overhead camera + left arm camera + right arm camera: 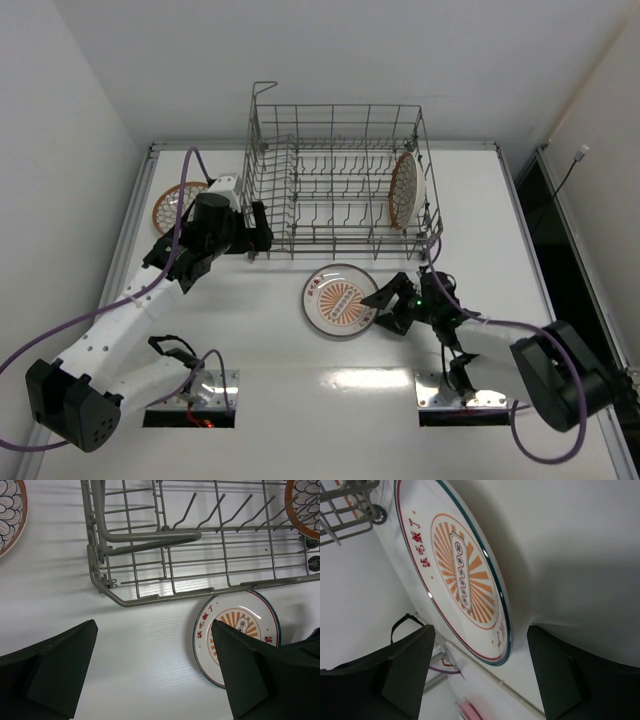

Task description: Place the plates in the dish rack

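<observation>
The grey wire dish rack (330,170) stands at the back centre. One petal-lattice plate (406,188) stands upright on edge in its right end. A second petal-lattice plate (178,203) lies flat on the table left of the rack. The sunburst plate (342,300) lies flat in front of the rack. My left gripper (262,232) is open and empty by the rack's front left corner; its view shows the rack (200,545) and the sunburst plate (240,625). My right gripper (385,310) is open at the sunburst plate's right rim; the rim (502,650) lies between its jaws.
The table (250,340) is white with raised rails along its left, back and right edges. Two cut-outs with wiring (190,400) sit at the near edge by the arm bases. Purple cables loop off both arms. White walls close in on the left and back.
</observation>
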### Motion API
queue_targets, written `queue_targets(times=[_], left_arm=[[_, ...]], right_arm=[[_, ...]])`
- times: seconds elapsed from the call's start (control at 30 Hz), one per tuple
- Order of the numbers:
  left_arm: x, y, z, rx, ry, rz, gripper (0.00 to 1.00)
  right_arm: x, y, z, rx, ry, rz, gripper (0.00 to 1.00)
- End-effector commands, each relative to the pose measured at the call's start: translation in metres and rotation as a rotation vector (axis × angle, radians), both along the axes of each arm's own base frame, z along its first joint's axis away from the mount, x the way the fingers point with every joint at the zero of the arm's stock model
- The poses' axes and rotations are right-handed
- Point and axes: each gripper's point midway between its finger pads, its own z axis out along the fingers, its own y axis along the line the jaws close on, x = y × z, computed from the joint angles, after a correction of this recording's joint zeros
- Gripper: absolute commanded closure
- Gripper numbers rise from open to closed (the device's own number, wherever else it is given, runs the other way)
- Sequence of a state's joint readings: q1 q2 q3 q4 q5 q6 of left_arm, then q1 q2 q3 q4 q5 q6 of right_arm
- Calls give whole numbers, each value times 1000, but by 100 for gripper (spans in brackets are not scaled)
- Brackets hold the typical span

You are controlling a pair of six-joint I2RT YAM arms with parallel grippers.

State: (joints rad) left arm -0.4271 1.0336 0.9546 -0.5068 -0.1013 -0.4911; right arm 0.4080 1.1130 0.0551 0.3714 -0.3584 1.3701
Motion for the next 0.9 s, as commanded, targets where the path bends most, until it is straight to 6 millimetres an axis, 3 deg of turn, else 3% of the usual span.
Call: queue_targets(times=[0.0, 0.1, 0.27, 0.6, 0.87], left_arm=[[0, -5, 11, -30, -38, -8, 0], [0, -5, 11, -30, -38, -8, 0], [-1, -5, 7, -26, -30, -8, 0], [-2, -6, 7, -31, -27, -17, 0], [-1, -5, 9, -27, -29, -10, 0]], right_arm=[[-34, -18, -46, -83, 80, 12, 31], [-33, -18, -47, -88, 74, 18, 38], [-35, -23, -54, -113, 82, 10, 39], [-36, -19, -63, -123, 80, 54, 62], [-37, -20, -63, -143, 74, 75, 87]])
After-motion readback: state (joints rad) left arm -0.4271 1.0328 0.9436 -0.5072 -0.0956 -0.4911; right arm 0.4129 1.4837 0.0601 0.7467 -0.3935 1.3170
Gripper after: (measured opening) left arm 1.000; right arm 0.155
